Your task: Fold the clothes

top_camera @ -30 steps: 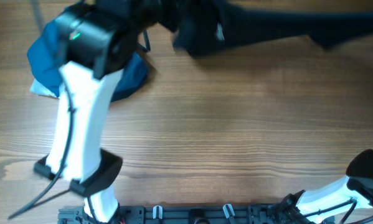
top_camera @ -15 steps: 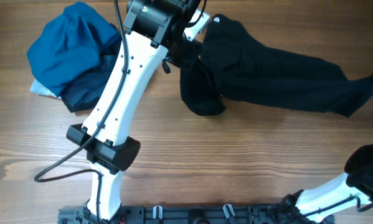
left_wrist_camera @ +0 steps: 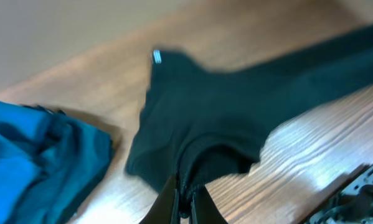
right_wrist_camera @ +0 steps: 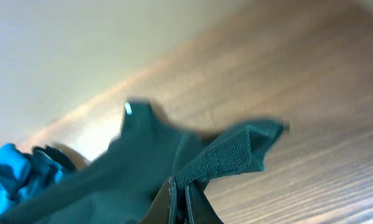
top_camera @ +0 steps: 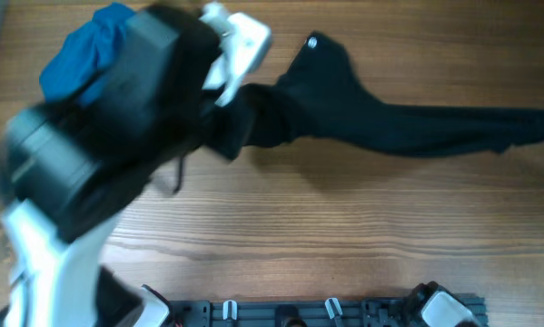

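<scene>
Stretching shirt (top_camera: 390, 127) out between the two arms, over far half of counter (top_camera: 344, 236), long axis running left to right. Pinching its bunched left end with left fingers (left_wrist_camera: 164, 205), pressed together on a black fold, the wider body spreading just beyond the tips. Pinching an edge at the right end with right fingers (right_wrist_camera: 163, 205), likewise clamped on cloth, a textured hem sticking up just past them. Letting the narrow middle sag toward the wood; not telling whether touching or just above. Showing a small white mark (top_camera: 312, 40) on the wide part, left of centre, far side. Holding that left end near blue bundle (top_camera: 90, 50), apart from it in the left wrist view. Judging the step as spreading flat ahead of any fold, with both ends in hand and neither arm nearer. Probably calling for lowering both ends together, axis parallel to the counter's near edge. Risking dragging the left end onto the bundle.
</scene>
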`<action>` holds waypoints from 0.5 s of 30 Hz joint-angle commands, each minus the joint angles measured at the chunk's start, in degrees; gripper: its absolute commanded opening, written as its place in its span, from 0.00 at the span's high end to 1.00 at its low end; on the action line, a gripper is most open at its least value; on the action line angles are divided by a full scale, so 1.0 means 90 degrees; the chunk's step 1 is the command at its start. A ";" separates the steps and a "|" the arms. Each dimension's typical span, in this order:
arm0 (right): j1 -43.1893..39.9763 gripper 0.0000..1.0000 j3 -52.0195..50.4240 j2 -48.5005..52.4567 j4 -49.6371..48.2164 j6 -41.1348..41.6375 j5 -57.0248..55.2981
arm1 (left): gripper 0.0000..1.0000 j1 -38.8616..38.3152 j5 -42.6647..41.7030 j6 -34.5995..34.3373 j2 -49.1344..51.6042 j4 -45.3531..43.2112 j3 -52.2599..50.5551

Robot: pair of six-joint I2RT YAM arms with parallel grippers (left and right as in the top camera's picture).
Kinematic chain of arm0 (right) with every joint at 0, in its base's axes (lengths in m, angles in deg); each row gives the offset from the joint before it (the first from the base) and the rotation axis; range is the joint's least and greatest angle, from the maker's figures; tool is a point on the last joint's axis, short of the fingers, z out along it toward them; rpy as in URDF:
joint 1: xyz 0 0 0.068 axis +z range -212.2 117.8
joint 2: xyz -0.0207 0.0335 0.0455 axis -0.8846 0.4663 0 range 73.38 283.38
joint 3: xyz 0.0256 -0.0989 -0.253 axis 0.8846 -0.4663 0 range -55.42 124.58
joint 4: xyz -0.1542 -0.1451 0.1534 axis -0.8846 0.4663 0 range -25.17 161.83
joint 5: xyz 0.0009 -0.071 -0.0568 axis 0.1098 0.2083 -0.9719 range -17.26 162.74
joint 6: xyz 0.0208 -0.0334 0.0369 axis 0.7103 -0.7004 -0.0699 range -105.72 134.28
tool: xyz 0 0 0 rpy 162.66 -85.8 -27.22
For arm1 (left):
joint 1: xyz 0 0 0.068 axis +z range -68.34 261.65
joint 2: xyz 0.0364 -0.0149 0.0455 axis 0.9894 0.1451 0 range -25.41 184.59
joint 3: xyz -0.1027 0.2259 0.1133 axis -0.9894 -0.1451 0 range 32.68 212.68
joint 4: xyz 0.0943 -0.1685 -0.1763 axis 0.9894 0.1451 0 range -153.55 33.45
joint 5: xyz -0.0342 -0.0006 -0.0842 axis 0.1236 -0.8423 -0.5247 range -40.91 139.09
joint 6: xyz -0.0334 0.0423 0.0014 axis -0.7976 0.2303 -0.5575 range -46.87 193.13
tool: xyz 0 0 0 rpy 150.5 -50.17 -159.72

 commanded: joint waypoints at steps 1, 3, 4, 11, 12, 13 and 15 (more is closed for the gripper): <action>0.0219 0.96 0.0022 -0.0687 0.0002 0.0629 -0.0272 | 0.96 -0.0085 0.0398 -0.0274 -0.0656 0.0002 -0.0029; 0.0576 0.95 0.0022 -0.0833 -0.0041 0.0765 -0.0767 | 0.96 -0.0083 0.0845 -0.0274 -0.0911 0.0000 -0.0236; 0.0697 0.95 0.0022 -0.0804 -0.0095 0.0797 -0.0840 | 0.96 -0.0083 0.1035 -0.0277 -0.0942 -0.0002 -0.0340; 0.0843 0.96 0.0022 0.0685 -0.1110 0.0894 -0.0170 | 0.96 0.0925 0.0342 0.0323 0.0143 -0.1654 -0.0901; 0.0843 0.96 0.0022 0.0969 -0.1362 0.0996 0.0005 | 0.96 0.1175 -0.0250 0.0588 0.0561 -0.1977 -0.0901; 0.0843 0.96 0.0022 0.1285 -0.1681 0.1078 0.0177 | 0.96 0.1365 -0.0597 0.0753 0.0918 -0.2249 -0.0901; 0.0843 0.96 0.0022 0.2198 -0.2934 0.1637 0.0716 | 0.96 0.1783 -0.0916 0.0809 0.1778 -0.3196 -0.0869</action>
